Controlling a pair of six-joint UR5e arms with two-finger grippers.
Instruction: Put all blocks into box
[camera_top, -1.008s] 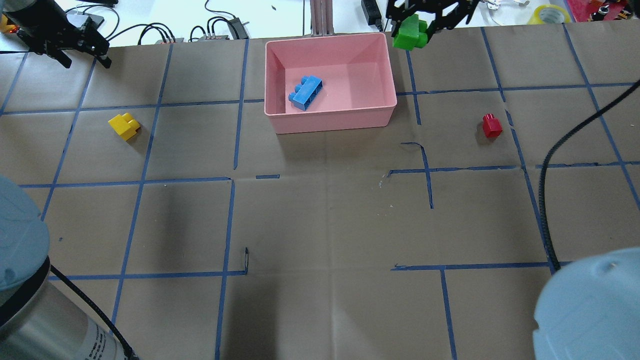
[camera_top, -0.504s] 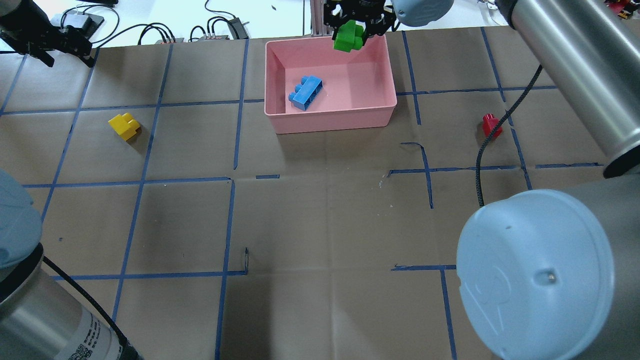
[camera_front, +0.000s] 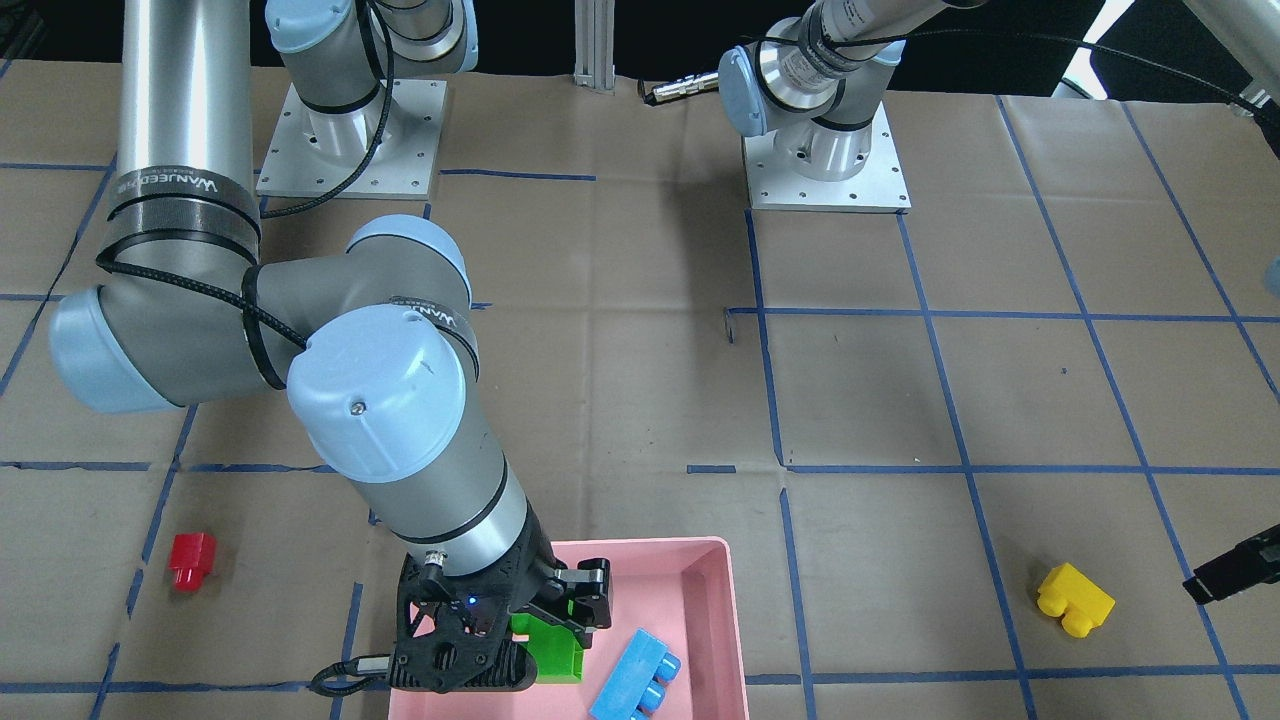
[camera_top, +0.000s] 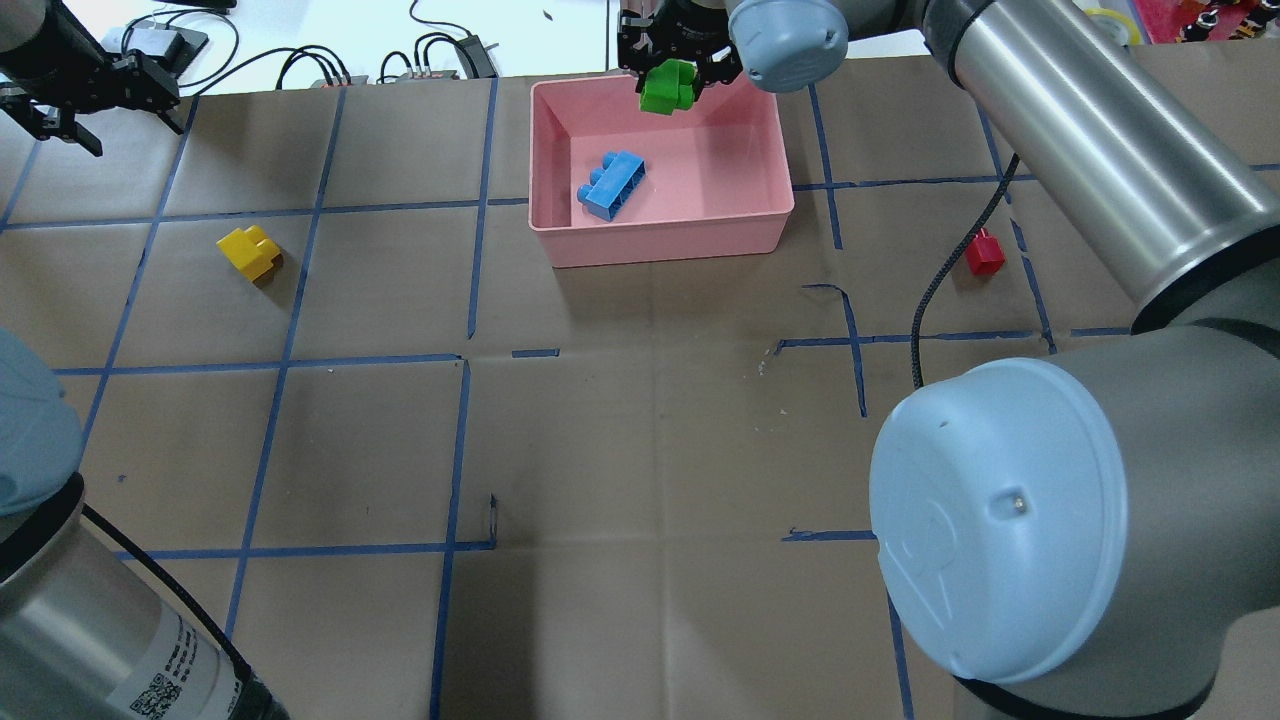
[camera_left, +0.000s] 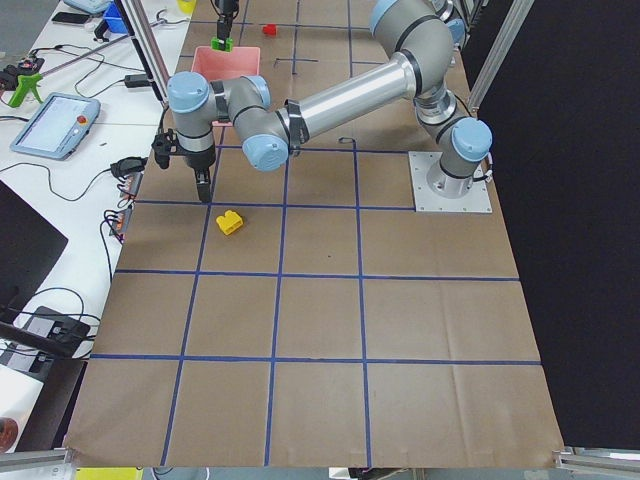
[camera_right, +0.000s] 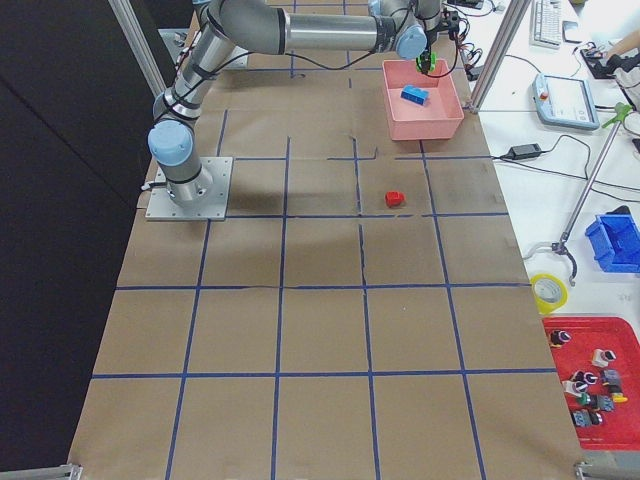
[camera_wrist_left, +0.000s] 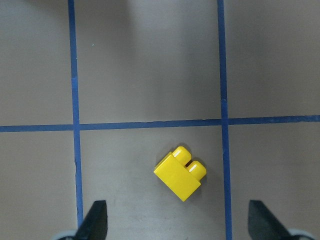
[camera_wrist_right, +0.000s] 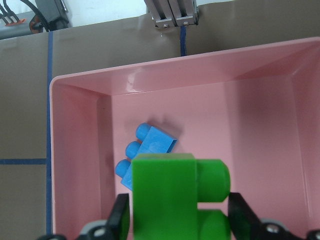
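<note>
Blocks, four, entered left to right across the overhead view for your check.

1. Left fingers (camera_wrist_left: 96, 220): spread wide, holding nothing. Over the last second they have drifted leftward along the far edge of the tabletop (camera_top: 640, 450).
2. Yellow block (camera_top: 249, 252): on the tabletop, unmoved. In the wrist view it lies below these fingers, roughly midway between the two tips. You may judge this arm to be lining up on it.
3. Box (camera_top: 660, 250): unmoved. The blue block (camera_top: 611, 185) lies on its floor, also unmoved, below the right fingers and a little to their left.
4. Green block (camera_top: 669, 87): pinched between the right fingers (camera_wrist_right: 121, 216), studs pointing sideways. A second ago they held it outside the box, beyond the far right corner. Now they hold it over the interior, near the far wall and above the blue block's end. It hangs well above the tabletop. Judgement: the carry is done and release comes next, which would make two in and two left.
5. Red block (camera_top: 984, 252): on the tabletop, unmoved, well apart from the right fingers, off to their right.

Surface: brown paper taped into a blue grid, creased, with a few loose tape ends.

Room: beyond the far edge you have a white bench with cables (camera_top: 300, 65), and an aluminium post (camera_wrist_right: 172, 11) behind the box. At the right end sit a yellow tape roll (camera_right: 546, 291) and a red tray (camera_right: 600, 325) of small parts. A black curtain (camera_left: 570, 200) hangs behind the robot.
</note>
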